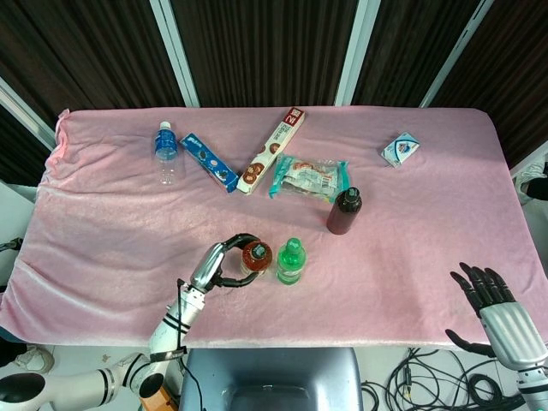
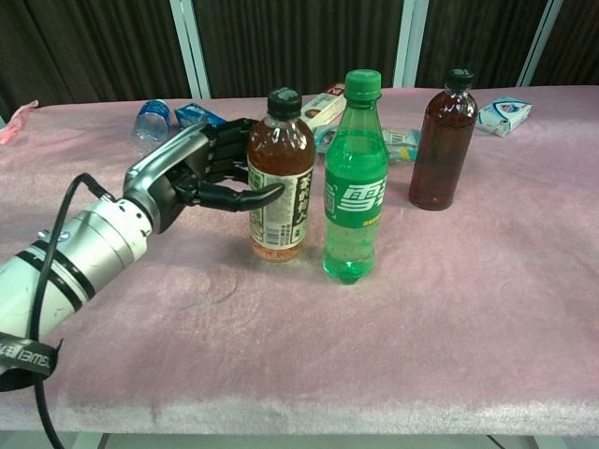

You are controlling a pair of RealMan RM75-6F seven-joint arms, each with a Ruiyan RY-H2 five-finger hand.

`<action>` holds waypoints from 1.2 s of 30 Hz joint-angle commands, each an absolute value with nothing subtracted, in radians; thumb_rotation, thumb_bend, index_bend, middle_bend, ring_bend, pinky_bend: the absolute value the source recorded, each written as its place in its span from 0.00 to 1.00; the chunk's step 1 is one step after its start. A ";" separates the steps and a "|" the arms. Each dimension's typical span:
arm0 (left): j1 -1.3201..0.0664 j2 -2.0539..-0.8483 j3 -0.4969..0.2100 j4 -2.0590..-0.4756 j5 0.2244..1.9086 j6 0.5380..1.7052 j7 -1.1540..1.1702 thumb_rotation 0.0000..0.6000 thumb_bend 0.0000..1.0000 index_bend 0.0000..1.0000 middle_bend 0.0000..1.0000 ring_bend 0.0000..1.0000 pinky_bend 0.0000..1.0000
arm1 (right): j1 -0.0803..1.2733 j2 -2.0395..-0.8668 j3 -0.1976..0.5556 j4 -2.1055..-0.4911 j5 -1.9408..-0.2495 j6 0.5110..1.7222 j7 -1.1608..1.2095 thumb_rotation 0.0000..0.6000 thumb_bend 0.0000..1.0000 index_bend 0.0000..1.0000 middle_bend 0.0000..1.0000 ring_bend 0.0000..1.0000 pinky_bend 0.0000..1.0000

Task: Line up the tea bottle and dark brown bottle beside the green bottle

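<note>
My left hand (image 2: pixel 201 173) (image 1: pixel 224 260) grips the tea bottle (image 2: pixel 280 178) (image 1: pixel 256 255), amber with a black cap and a white label. It is held upright in the air just left of the green bottle (image 2: pixel 355 182) (image 1: pixel 290 259), almost touching it. The dark brown bottle (image 2: pixel 443 140) (image 1: pixel 345 210) stands alone farther back and to the right. My right hand (image 1: pixel 492 306) hovers off the table's near right corner with fingers spread and nothing in it.
At the back of the pink cloth (image 1: pixel 411 240) lie a clear water bottle (image 1: pixel 165 151), a blue biscuit box (image 1: pixel 208 162), a long cookie box (image 1: pixel 272 150), a snack packet (image 1: pixel 310 175) and a small blue-white carton (image 1: pixel 400 149).
</note>
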State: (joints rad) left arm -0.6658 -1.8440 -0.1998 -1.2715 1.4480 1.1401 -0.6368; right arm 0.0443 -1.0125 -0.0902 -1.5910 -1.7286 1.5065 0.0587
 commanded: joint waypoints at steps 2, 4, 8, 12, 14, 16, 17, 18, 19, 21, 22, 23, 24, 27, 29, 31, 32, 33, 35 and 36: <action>-0.666 -1.852 -0.196 -1.273 1.443 1.137 -0.630 1.00 0.60 0.78 0.81 0.55 0.52 | 0.041 -1.008 -0.090 -1.585 -1.729 1.516 0.074 1.00 0.33 0.00 0.00 0.00 0.03; -0.664 -1.854 -0.194 -1.277 1.439 1.134 -0.635 1.00 0.59 0.78 0.81 0.55 0.52 | 0.041 -1.008 -0.090 -1.584 -1.732 1.517 0.077 1.00 0.33 0.00 0.00 0.00 0.03; -0.668 -1.866 -0.193 -1.265 1.427 1.117 -0.624 1.00 0.58 0.78 0.81 0.54 0.50 | 0.042 -1.008 -0.092 -1.584 -1.736 1.514 0.074 1.00 0.33 0.00 0.00 0.00 0.03; -0.671 -1.877 -0.187 -1.251 1.419 1.099 -0.618 1.00 0.58 0.78 0.80 0.54 0.49 | 0.043 -1.007 -0.090 -1.587 -1.733 1.513 0.075 1.00 0.33 0.00 0.00 0.00 0.03; -0.672 -1.882 -0.185 -1.246 1.415 1.090 -0.621 1.00 0.58 0.78 0.80 0.54 0.49 | 0.042 -1.006 -0.090 -1.585 -1.732 1.515 0.080 1.00 0.33 0.00 0.00 0.00 0.03; -0.671 -1.888 -0.184 -1.237 1.415 1.091 -0.624 1.00 0.57 0.78 0.80 0.54 0.48 | 0.042 -1.006 -0.090 -1.584 -1.734 1.517 0.082 1.00 0.33 0.00 0.00 0.00 0.03; -0.672 -1.887 -0.186 -1.238 1.416 1.089 -0.627 1.00 0.57 0.78 0.80 0.54 0.48 | 0.041 -1.005 -0.090 -1.584 -1.734 1.517 0.083 1.00 0.33 0.00 0.00 0.00 0.03; -0.673 -1.886 -0.187 -1.237 1.416 1.088 -0.630 1.00 0.57 0.78 0.80 0.54 0.48 | 0.041 -1.005 -0.090 -1.583 -1.733 1.519 0.085 1.00 0.33 0.00 0.00 0.00 0.03; -0.674 -1.886 -0.187 -1.238 1.416 1.086 -0.630 1.00 0.57 0.78 0.80 0.53 0.47 | 0.041 -1.005 -0.089 -1.582 -1.733 1.518 0.086 1.00 0.33 0.00 0.00 0.00 0.03; -0.670 -1.891 -0.183 -1.235 1.416 1.087 -0.634 1.00 0.57 0.78 0.79 0.53 0.46 | 0.039 -1.004 -0.091 -1.582 -1.736 1.522 0.088 1.00 0.33 0.00 0.00 0.00 0.03; -0.670 -1.891 -0.183 -1.235 1.417 1.086 -0.636 1.00 0.57 0.78 0.79 0.53 0.45 | 0.039 -1.004 -0.090 -1.581 -1.735 1.522 0.088 1.00 0.33 0.00 0.00 0.00 0.03; -0.670 -1.892 -0.181 -1.233 1.418 1.085 -0.636 1.00 0.57 0.78 0.78 0.52 0.44 | 0.039 -1.005 -0.091 -1.581 -1.735 1.522 0.088 1.00 0.33 0.00 0.00 0.00 0.03; -0.671 -1.891 -0.181 -1.231 1.418 1.083 -0.638 1.00 0.57 0.77 0.77 0.51 0.42 | 0.039 -1.005 -0.090 -1.581 -1.735 1.523 0.088 1.00 0.33 0.00 0.00 0.00 0.03; -0.671 -1.894 -0.181 -1.226 1.418 1.080 -0.642 1.00 0.56 0.77 0.75 0.50 0.40 | 0.038 -1.005 -0.090 -1.580 -1.736 1.524 0.088 1.00 0.33 0.00 0.00 0.00 0.03; -0.670 -1.896 -0.180 -1.221 1.418 1.081 -0.643 1.00 0.56 0.76 0.73 0.49 0.40 | 0.038 -1.005 -0.090 -1.580 -1.736 1.524 0.089 1.00 0.33 0.00 0.00 0.00 0.03; -0.671 -1.895 -0.179 -1.218 1.417 1.074 -0.645 1.00 0.56 0.75 0.72 0.48 0.38 | 0.038 -1.005 -0.090 -1.579 -1.736 1.524 0.089 1.00 0.33 0.00 0.00 0.00 0.03; -0.671 -1.893 -0.181 -1.217 1.417 1.074 -0.646 1.00 0.55 0.75 0.72 0.47 0.38 | 0.038 -1.005 -0.090 -1.579 -1.736 1.524 0.089 1.00 0.33 0.00 0.00 0.00 0.03; -0.671 -1.892 -0.182 -1.217 1.417 1.073 -0.647 1.00 0.55 0.74 0.71 0.46 0.37 | 0.038 -1.004 -0.090 -1.579 -1.737 1.525 0.090 1.00 0.33 0.00 0.00 0.00 0.03; -0.671 -1.890 -0.178 -1.214 1.418 1.069 -0.648 1.00 0.55 0.72 0.69 0.45 0.36 | 0.037 -1.005 -0.090 -1.579 -1.738 1.527 0.090 1.00 0.33 0.00 0.00 0.00 0.03; -0.671 -1.890 -0.176 -1.213 1.418 1.067 -0.649 1.00 0.55 0.70 0.67 0.44 0.35 | 0.037 -1.005 -0.090 -1.579 -1.738 1.527 0.091 1.00 0.33 0.00 0.00 0.00 0.03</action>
